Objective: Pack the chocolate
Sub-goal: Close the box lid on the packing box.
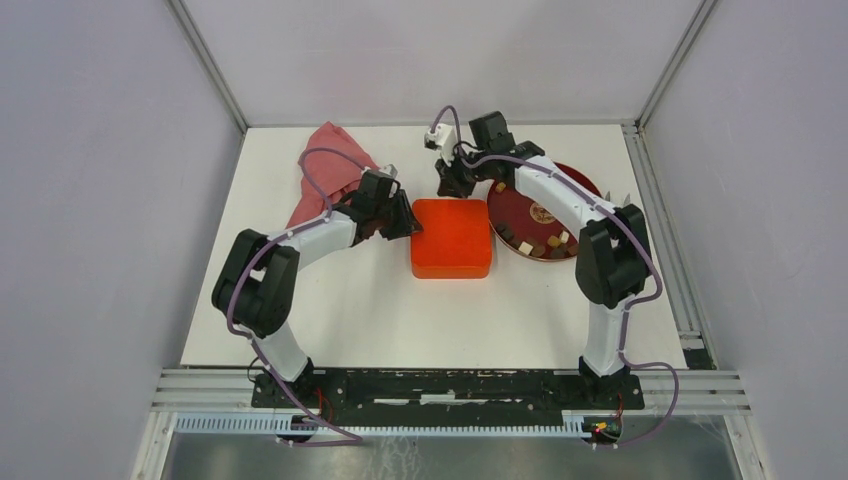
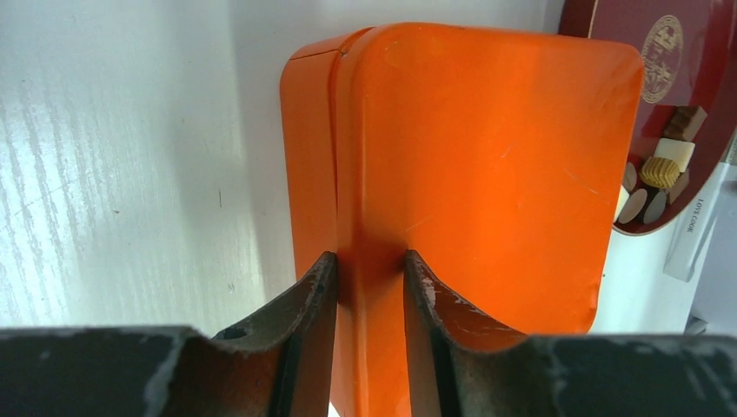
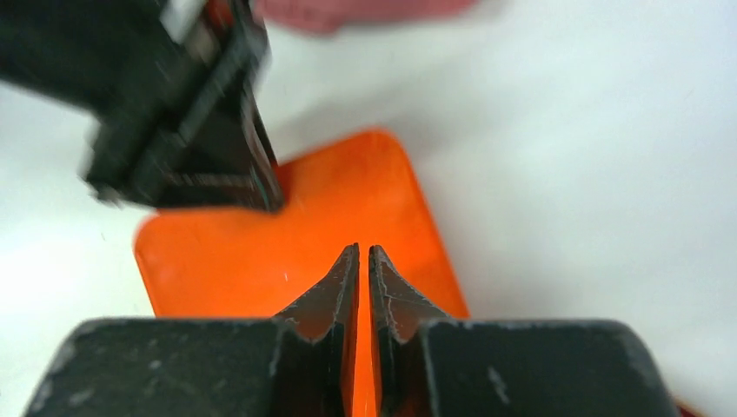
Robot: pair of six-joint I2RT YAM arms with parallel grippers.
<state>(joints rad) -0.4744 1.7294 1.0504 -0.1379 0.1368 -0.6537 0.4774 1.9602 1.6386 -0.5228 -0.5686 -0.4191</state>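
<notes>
— The left hand (image 1: pixel 408 218) grips the box's (image 1: pixel 452 245) left edge; it should hold steady, I'd say, while the box is opened.
— The right hand (image 1: pixel 452 183) hangs clenched, empty, above it. The chocolate (image 1: pixel 540 245) sits on the plate (image 1: pixel 512 212), right of the box.

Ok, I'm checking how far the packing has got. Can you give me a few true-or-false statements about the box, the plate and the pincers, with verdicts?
1. The orange box has its lid on. True.
2. The chocolate lies on the dark red plate. True.
3. The right pincer holds a piece of chocolate. False: it is shut and empty, above the box.
4. The left pincer reaches into the plate. False: it grips the box's left edge.
5. The red cloth lies right of the plate. False: it lies far left, behind the left arm.
</notes>
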